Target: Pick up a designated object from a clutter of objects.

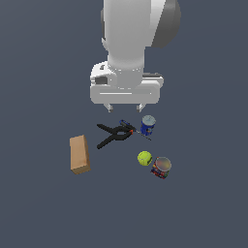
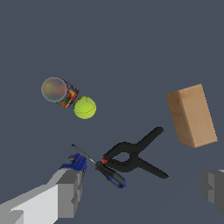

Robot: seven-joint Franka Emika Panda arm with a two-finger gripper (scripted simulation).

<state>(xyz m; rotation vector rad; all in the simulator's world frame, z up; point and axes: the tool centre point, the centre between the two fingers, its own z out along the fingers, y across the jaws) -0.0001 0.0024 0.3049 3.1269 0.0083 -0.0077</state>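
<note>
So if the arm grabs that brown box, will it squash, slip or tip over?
Probably not squash: the tan box shows sharp straight edges, so it likely stays stiff. Its flat sides should give the fingers of the open gripper an even hold. It lies flat on a long face, apart from the black clamp, so a nudge would likely slide it, not roll it.

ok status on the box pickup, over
Gripper open, empty, above the clutter. Box untouched on the floor, off to the exterior view's left. Clamp and screwdriver lie under the gripper; nothing on the box.
</note>
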